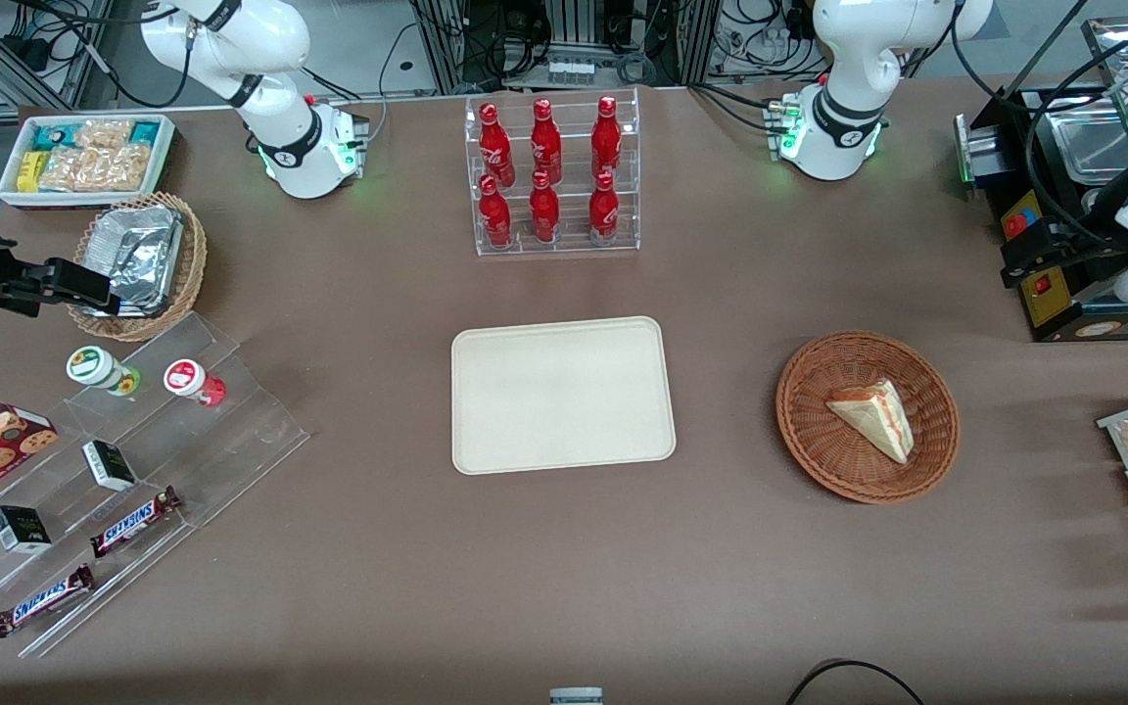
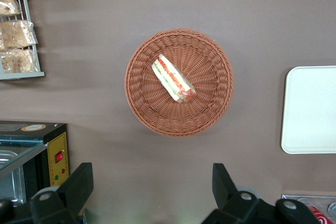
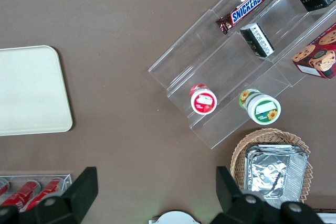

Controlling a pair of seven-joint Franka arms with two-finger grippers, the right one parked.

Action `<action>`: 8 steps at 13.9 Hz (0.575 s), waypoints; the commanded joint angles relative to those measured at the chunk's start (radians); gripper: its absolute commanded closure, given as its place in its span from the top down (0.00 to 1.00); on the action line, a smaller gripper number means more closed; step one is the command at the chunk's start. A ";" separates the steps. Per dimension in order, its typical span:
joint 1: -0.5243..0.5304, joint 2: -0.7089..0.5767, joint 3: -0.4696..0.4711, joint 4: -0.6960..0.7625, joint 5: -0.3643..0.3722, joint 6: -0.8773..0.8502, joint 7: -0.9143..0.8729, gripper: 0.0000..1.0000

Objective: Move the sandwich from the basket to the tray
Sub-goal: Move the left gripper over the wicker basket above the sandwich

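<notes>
Gripper (image 2: pixel 152 192) hangs wide open and empty above the table, near the basket (image 2: pixel 142 98). Your sandwich (image 2: pixel 173 79) lies inside it, ungrasped; the tray (image 1: pixel 486 441) is bare, so every step remains.

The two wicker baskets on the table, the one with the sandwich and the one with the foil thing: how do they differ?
The basket is round and shallow, and holds the sandwich on bare weave. The foil basket is paler and almost filled by a crinkled silver foil container. The first lies toward the working arm's end of the table, the second toward the parked arm's. Both are woven wicker on the brown table. The claw hangs open above the table beside the sandwich's basket.
</notes>
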 commanded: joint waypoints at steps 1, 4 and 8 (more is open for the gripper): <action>0.001 0.009 -0.003 0.023 -0.005 -0.003 0.007 1.00; 0.001 0.024 -0.007 0.004 -0.003 0.002 0.006 1.00; -0.003 0.067 -0.006 -0.083 0.001 0.127 -0.048 1.00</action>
